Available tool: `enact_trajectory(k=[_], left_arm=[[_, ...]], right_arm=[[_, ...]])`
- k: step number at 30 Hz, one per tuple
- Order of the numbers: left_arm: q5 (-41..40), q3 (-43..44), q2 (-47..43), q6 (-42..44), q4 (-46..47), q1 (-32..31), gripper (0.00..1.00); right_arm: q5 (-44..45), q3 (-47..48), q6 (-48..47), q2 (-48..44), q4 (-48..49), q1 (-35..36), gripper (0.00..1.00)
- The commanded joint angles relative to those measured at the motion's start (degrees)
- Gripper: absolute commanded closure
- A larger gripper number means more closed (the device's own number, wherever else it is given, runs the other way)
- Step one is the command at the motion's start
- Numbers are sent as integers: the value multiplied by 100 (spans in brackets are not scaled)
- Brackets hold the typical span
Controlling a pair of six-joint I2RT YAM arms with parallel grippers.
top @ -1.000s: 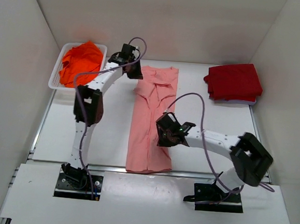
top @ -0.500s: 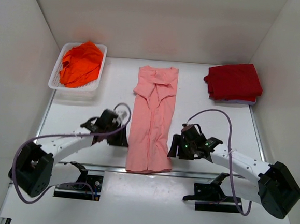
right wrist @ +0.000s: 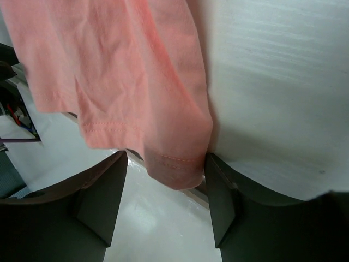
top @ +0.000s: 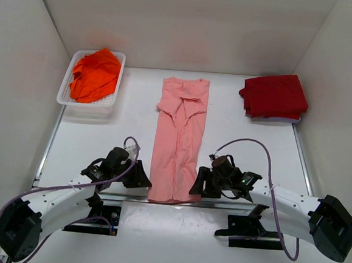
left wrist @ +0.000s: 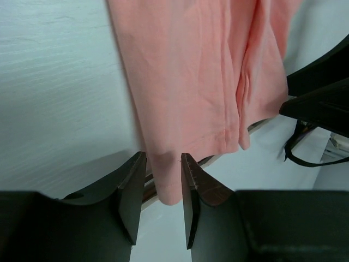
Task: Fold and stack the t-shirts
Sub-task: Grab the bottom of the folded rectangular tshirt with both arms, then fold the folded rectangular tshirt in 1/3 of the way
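One basket (top: 88, 104) w/ orange tee (top: 95, 75), far-left corner.

Pink shirt (top: 177, 150) hem between both jaws

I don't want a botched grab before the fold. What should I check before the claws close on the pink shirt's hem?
1. Left claw straddles a hem corner of the salmon-pink cloth t-shirt: ok.
2. Right claw straddles the other hem corner: ok.
3. Both claws open: ok.
4. All cloth layers sit between the fingers: cannot tell.
5. Folded dark red cloth t-shirt lies apart from the pink one: ok.
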Motion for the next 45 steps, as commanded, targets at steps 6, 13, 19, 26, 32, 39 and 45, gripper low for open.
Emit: enact_trajectory(k=[6, 13, 19, 26, 32, 39, 45], left_arm=[[249, 74, 219, -330, 226, -375, 65], [451, 66, 193, -101, -398, -516, 100], [618, 48, 96, 13, -592, -455, 100], [794, 1233, 938, 601, -768, 301, 100], [1137, 2761, 2475, 1137, -620, 1224, 100], [1181, 4590, 4812, 1244, -118, 1910, 100], [1260, 5585, 5818, 981, 224, 2253, 68]], right_arm=[[-127, -124, 154, 98, 29, 86, 75], [-347, 61, 207, 116, -427, 489, 100], [-777, 77, 146, 116, -577, 517, 100], [-1383, 1166, -856, 677, -1305, -467, 100], [-1884, 2580, -2190, 1634, -2009, -1943, 100], [-1930, 4829, -3010, 3812, -2159, -3033, 100], [-1517, 6212, -3344, 4993, -2520, -3359, 55]])
